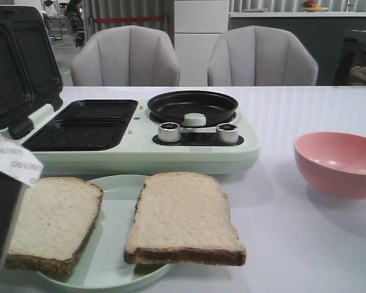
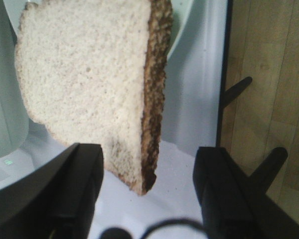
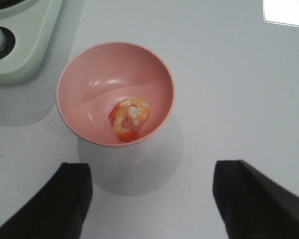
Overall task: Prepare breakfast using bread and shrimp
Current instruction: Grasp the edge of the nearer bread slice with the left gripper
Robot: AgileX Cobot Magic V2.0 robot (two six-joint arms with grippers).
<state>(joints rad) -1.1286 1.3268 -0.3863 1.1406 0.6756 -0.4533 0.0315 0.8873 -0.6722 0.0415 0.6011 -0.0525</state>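
Pale green plate (image 1: 113, 210) at the near edge of the counter (image 1: 305, 244), carrying both slices of bread. Left slice (image 1: 52, 223) lies flat on the plate; right slice (image 1: 183, 218) overhangs the rim to the right, its dark crust edge partly off the plate — handy, probably, for a side pinch.

Left end effector (image 2: 149, 186) hovers over the left slice's crust corner, fingers (image 2: 82, 174) part open with the corner between them, nothing gripped. Looks lined up for an edge grab.

Right end effector (image 3: 152, 191) hangs short of the pink bowl (image 3: 72, 99), fingers apart, empty. Shrimp (image 3: 129, 118) sit curled low on the bowl's inner wall. I make out one clump of orange and white; could be two pressed together, hard to tell from this height.

Beyond the plate: mint breakfast machine (image 1: 232, 155). Sandwich press lid (image 1: 15, 67) propped open at far left, two dark square wells (image 1: 88, 125) exposed and bare — the likely home for the bread. Round black pan (image 1: 192, 105) on its right half, two silver knobs (image 1: 198, 132) in front.

Obstacles: the open lid leans over the left side, so a slice would need to go in from the front or above. Bowl wall is steep; the shrimp will want a straight-down reach. Two grey chairs (image 1: 195, 58) stand behind the counter, well apart from the work.
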